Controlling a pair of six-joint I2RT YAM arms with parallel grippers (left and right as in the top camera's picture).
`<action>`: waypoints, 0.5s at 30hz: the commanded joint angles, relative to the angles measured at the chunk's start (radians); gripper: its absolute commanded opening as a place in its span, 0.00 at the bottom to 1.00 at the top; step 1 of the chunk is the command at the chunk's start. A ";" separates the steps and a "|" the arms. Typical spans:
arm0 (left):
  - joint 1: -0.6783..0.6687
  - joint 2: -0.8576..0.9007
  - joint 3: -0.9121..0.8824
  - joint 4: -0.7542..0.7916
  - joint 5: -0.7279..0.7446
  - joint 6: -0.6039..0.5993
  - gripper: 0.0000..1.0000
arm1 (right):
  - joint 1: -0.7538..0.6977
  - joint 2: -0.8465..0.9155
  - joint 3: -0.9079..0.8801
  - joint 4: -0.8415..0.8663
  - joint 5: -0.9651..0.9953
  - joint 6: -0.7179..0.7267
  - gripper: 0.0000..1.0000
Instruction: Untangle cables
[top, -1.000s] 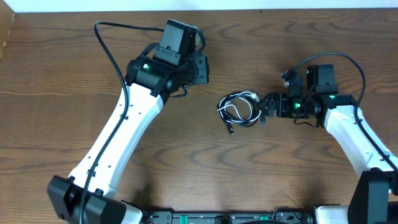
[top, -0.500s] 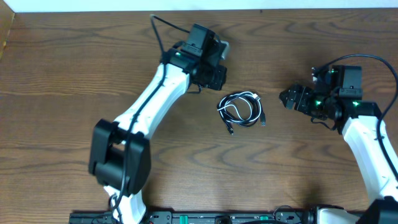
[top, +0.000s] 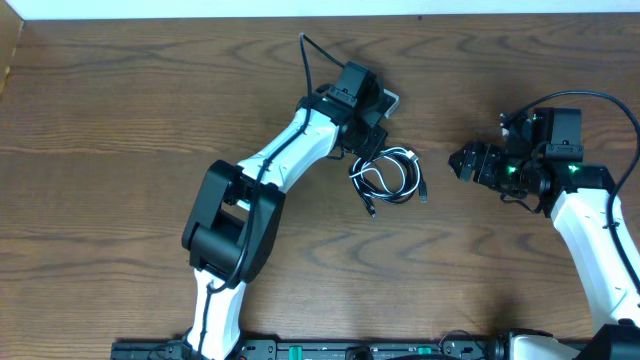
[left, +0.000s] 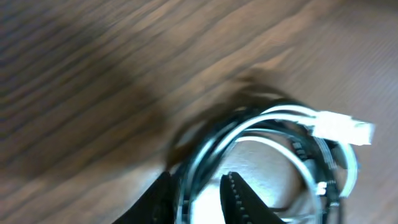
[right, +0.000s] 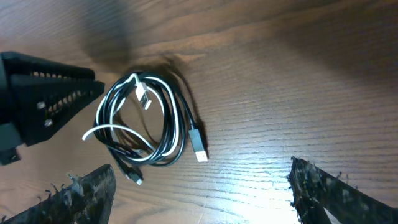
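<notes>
From overhead I see the cables (top: 390, 178) lying as one small coil of black and white loops on the wooden table (top: 120, 120), a little right of centre and between the two arms. The left arm (top: 290, 150) reaches across so that the left gripper (top: 373, 145) sits at the coil's upper-left edge, but its own body hides the fingertips from above. The left wrist view, though blurred, fills that in. The two fingers stand only slightly apart with a few black and white strands running through the gap, straddling them rather than clamped down on them as far as I can make out. A white plug (left: 342, 127) sticks out at the far side of the loop. The right wrist view shows the whole coil sharply, which neither other view does. There the white strand crosses inside the black loops, a black plug with a pale metal end (right: 198, 146) points away from the coil, and a tiny plug (right: 134, 179) lies at the near edge. It also shows the left claw's toothed fingers just at the coil's rim. The right gripper (top: 462, 160) hangs well apart to the right of the coil, its jaws spread wide with nothing between them but bare wood. A thick black wire (top: 312, 55) loops up off the left arm's wrist, clear of the coil.
</notes>
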 joint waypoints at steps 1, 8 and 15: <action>0.004 0.032 -0.004 0.000 -0.047 0.091 0.31 | -0.001 -0.005 0.001 -0.002 0.004 -0.024 0.86; 0.003 0.068 -0.004 -0.004 -0.046 0.101 0.34 | -0.001 -0.005 0.001 -0.002 0.004 -0.024 0.86; 0.002 0.114 -0.004 -0.012 -0.048 0.101 0.32 | -0.001 -0.005 0.001 -0.002 0.004 -0.027 0.86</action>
